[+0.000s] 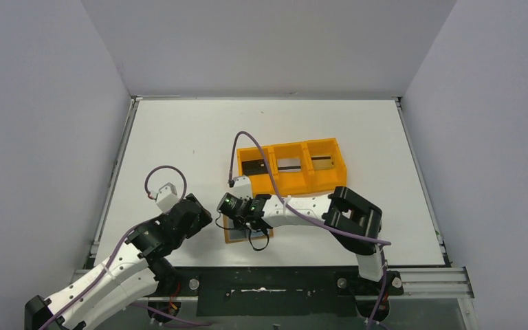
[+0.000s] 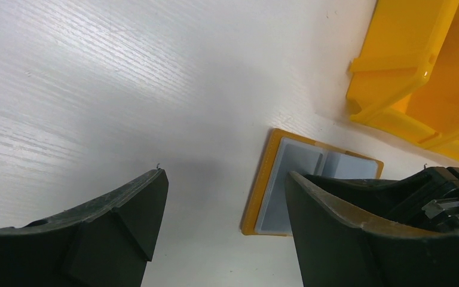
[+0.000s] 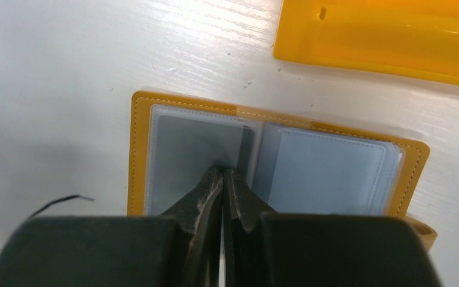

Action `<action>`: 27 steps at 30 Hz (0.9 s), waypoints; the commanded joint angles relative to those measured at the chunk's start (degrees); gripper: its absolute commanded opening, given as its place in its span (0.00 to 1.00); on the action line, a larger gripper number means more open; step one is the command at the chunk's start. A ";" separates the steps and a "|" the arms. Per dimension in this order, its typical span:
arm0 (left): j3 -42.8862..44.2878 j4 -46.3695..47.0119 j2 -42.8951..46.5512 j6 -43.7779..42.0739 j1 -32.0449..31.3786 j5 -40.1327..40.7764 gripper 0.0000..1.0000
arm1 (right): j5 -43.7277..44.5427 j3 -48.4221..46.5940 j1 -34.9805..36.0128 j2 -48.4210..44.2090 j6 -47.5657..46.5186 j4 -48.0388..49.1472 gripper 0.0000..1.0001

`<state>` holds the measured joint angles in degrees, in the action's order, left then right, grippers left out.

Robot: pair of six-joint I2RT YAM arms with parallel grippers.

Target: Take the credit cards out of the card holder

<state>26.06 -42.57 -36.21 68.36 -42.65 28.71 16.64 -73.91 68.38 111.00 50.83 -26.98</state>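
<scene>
Right claw (image 3: 223,174), pinched together, has its tips on the open card holder (image 3: 138,155).

The flat tan-orange leather-like card holder (image 3: 136,149) has pale stitching along its border, and its clear pockets show a grey rectangular credit card (image 3: 182,152) on one panel and a pale blue card (image 3: 329,170) on the other. The moulded plastic tray (image 3: 382,36) is bright orange-yellow; the flat table top (image 3: 54,72) is white with faint grain.
</scene>
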 commanded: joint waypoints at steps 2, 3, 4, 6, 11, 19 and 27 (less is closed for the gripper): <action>0.43 3.53 -0.65 -1.32 0.16 -1.06 0.71 | -3.38 2.50 -1.51 -4.16 0.24 5.41 0.08; 0.45 3.44 -0.70 -1.31 0.20 -1.03 0.72 | -2.68 2.23 -1.42 -4.48 0.18 4.88 0.14; 0.55 3.45 -0.73 -1.33 0.20 -0.98 0.72 | -2.03 1.93 -1.09 -4.79 0.10 4.31 0.19; 0.64 3.30 -0.59 -1.21 0.20 -0.70 0.72 | -0.54 1.19 -0.51 -5.05 0.09 2.90 0.30; 1.04 2.21 0.21 0.20 0.21 0.64 0.72 | 2.48 -0.44 0.45 -3.91 1.19 -0.84 0.40; 0.86 1.32 1.25 0.64 0.20 1.17 0.72 | 3.26 -3.69 1.71 0.09 0.87 -3.33 0.41; 0.66 1.47 1.40 0.72 0.24 0.81 0.71 | 3.53 -4.46 1.60 3.26 3.32 -7.27 0.34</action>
<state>26.02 -41.91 -35.31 68.60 -42.65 28.29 18.11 -77.91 69.80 113.10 52.47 -31.00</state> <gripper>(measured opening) 0.717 0.336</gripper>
